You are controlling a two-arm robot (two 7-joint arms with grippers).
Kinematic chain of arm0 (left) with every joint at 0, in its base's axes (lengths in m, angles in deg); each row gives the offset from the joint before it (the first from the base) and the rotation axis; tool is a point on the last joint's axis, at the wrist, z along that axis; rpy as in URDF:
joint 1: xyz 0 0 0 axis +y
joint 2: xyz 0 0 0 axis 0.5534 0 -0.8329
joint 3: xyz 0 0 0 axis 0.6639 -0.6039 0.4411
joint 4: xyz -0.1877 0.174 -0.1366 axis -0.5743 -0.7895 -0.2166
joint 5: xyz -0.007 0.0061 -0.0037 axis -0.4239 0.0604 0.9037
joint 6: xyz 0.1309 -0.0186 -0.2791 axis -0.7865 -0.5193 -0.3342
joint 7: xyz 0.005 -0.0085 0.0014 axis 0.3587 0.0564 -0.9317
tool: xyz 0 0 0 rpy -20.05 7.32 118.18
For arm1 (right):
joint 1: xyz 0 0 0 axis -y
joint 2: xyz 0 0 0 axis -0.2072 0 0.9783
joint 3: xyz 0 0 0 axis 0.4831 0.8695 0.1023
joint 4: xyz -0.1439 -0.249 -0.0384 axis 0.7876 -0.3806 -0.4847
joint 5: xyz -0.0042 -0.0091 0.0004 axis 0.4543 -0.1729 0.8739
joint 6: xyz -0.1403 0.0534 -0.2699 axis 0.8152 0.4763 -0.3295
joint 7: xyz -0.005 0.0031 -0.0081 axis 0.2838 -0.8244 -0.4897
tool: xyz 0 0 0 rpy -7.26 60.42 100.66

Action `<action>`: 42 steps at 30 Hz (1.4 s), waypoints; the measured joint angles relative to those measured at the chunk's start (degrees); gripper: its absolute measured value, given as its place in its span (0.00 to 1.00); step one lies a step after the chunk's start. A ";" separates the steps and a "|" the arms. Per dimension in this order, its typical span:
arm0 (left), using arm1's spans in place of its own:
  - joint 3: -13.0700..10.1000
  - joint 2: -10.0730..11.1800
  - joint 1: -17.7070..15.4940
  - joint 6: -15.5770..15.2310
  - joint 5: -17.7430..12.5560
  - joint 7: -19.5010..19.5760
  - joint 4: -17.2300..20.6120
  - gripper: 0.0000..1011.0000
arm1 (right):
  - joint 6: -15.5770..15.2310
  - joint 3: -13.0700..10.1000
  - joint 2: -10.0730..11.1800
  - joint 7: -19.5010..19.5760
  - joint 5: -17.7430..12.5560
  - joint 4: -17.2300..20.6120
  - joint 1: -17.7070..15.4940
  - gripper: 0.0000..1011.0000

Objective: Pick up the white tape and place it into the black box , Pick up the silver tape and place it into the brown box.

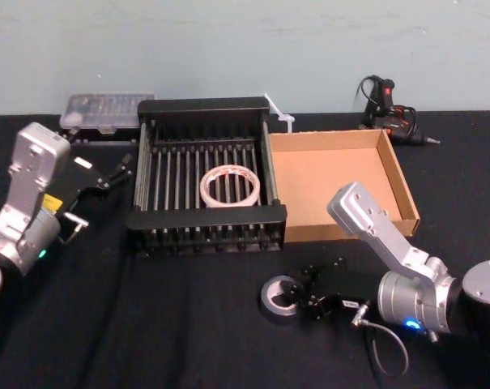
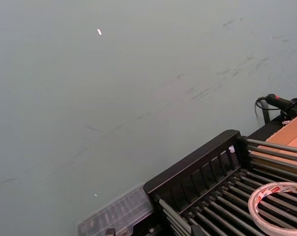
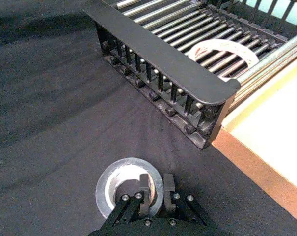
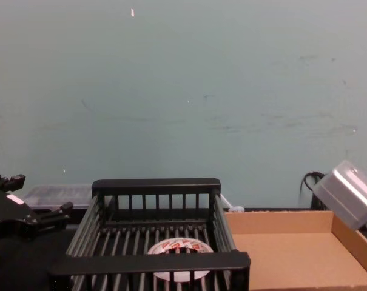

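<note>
Silver tape lies flat on the black table cloth, hole upward, in front of the black box and near the brown box.

Being round, this roll has no long axis; its pale core faces straight up. The right gripper is down at the roll, its fingers close together over the near wall of the ring, one inside the core and one outside; whether they already pinch it I cannot tell. White tape rests flat on the slatted floor of the black box, red print upward. The brown box sits touching the black box's right side. The left gripper hangs just left of the black box with its fingers spread apart, holding nothing.
</note>
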 joint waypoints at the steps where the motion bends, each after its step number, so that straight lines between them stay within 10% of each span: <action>1: 0.00 0.00 0.00 0.00 0.00 0.00 0.00 0.99 | 0.00 0.00 0.00 0.00 0.00 0.00 0.00 0.19; 42: 0.00 0.00 0.00 0.00 0.00 0.00 0.00 0.99 | 2.48 -1.07 0.56 -0.18 -0.83 3.05 -1.75 0.16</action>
